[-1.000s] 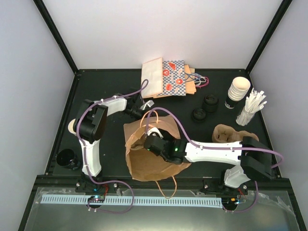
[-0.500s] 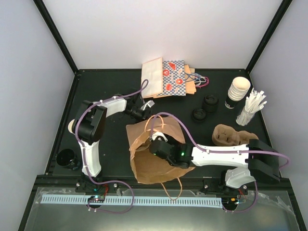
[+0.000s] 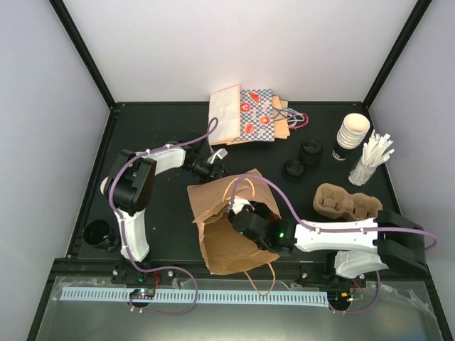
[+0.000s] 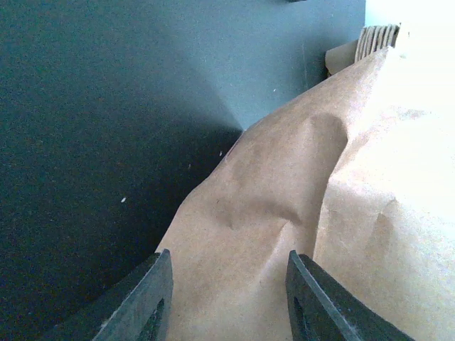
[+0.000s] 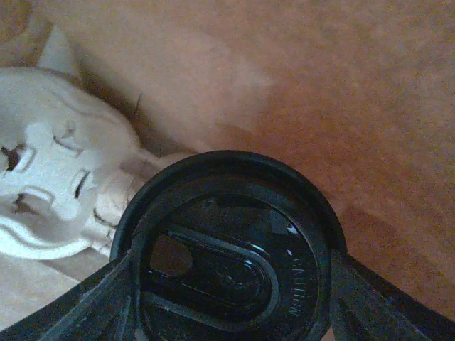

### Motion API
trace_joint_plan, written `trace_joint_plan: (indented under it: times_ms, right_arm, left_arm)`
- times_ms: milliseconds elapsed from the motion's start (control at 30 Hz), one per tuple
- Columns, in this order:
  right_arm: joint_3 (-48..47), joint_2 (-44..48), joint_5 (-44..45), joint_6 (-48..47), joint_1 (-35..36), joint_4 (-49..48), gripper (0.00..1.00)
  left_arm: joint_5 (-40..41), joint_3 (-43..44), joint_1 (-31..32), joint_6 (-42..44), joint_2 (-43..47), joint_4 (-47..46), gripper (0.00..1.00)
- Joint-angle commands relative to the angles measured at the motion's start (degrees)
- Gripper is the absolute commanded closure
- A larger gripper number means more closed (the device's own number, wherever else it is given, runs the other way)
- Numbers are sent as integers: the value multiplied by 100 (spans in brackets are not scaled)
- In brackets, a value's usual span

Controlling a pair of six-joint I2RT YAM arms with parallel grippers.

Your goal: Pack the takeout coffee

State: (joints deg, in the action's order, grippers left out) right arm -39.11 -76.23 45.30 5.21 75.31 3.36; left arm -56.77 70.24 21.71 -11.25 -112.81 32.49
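Only the lid of the takeout coffee (image 5: 229,250) shows, clamped by my right gripper (image 5: 234,302) inside the bag (image 5: 370,99); left gripper (image 4: 231,291) gapes.

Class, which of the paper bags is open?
The plain brown bag nearest the arms; the right hand holds the takeout coffee inside it. The tan bag and patterned bag lie flat farther back.

The bag (image 3: 222,241) lies at the front middle of the table (image 3: 163,135). Inside it, the coffee (image 5: 231,249) sits between the fingers of the right gripper (image 5: 231,302). The left gripper (image 3: 207,169) is just behind the bag's back left corner. Flat bags (image 3: 245,117) lie at the back. Lids (image 3: 302,160), cups (image 3: 352,133), straws (image 3: 370,160) and a carrier (image 3: 345,201) stand to the right. One cup (image 3: 99,234) is at the far left.
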Motion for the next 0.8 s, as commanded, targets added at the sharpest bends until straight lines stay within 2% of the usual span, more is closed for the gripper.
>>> trace_joint_plan:
  times_ms: [0,533,767]
  right_arm:
    - [143,213,927,-434,-193,-669,49]
    - [-1025,-706,-1162,1186,-323,2346,45]
    - [-1140,-851,-2108,1318,-734,2619,45]
  left_arm:
    - [-458,-201,160,125,154,715,54]
    - [-437,-155,140,123,263,760,53]
    - [-412,-177,166,195,295,823,53]
